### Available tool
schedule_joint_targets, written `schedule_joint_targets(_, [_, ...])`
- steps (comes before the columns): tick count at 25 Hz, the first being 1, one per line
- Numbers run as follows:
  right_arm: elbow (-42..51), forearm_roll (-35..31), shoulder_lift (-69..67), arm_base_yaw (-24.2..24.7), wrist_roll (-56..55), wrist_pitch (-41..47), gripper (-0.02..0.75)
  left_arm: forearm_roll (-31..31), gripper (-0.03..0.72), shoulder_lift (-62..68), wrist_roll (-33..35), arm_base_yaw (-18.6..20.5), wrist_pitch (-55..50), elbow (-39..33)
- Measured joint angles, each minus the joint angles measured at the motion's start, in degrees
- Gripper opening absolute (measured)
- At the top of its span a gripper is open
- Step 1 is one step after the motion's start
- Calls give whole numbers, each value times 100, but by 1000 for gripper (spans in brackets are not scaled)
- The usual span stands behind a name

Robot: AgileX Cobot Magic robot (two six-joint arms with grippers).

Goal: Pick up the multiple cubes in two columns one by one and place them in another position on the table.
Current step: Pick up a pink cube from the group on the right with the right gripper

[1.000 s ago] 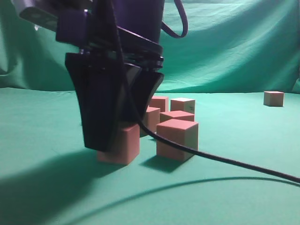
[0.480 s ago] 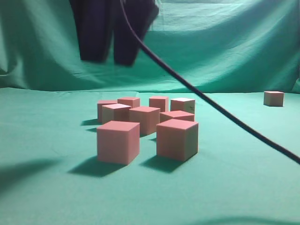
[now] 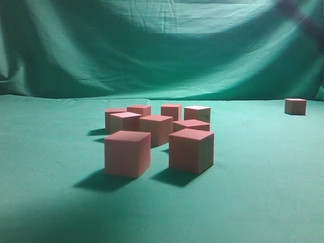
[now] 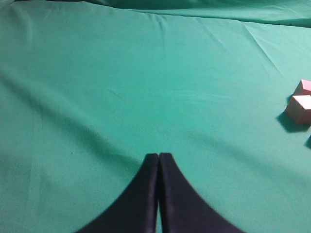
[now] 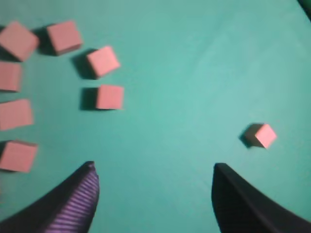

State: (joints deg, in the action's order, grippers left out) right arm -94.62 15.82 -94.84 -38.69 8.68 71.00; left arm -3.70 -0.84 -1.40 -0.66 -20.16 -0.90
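Note:
Several pink-red cubes stand in two rough columns on the teal table (image 3: pixel 50 152). The nearest two are the front left cube (image 3: pixel 127 153) and the front right cube (image 3: pixel 191 150). One lone cube (image 3: pixel 295 106) sits far right. No gripper shows clearly in the exterior view. My left gripper (image 4: pixel 159 156) is shut and empty over bare cloth, with two cubes (image 4: pixel 300 108) at the right edge of its view. My right gripper (image 5: pixel 154 168) is open and empty, high above the table. The cube group (image 5: pixel 103 61) lies to its upper left and the lone cube (image 5: pixel 261 135) to its right.
A draped green cloth backdrop (image 3: pixel 162 50) hangs behind the table. A blurred dark streak (image 3: pixel 298 15) crosses the top right corner of the exterior view. Bare cloth lies between the cube group and the lone cube.
A gripper that stood around the front left cube rose and left the exterior view, along with its cable. The cube stayed on the table.

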Motion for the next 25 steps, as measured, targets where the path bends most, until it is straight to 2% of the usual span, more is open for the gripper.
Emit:
schedule_joint_targets(3, [0,-202,128,954,-144,10,452,0,0,0,0,0,0,0])
schedule_joint_targets(7, [0,-950,54,2123,-239,-9,452,0,0,0,0,0,0,0])
schedule_joint_targets(11, [0,-1452,-194,2839,-308,-500,452,0,0,0,0,0,0,0])
schedule_joint_targets(17, [0,-1501,-855,3235,-756,-1707,452,0,0,0,0,0,0,0])
schedule_joint_targets(25, [0,-1501,-1986,3282,-1039,-2894,452,0,0,0,0,0,0,0])
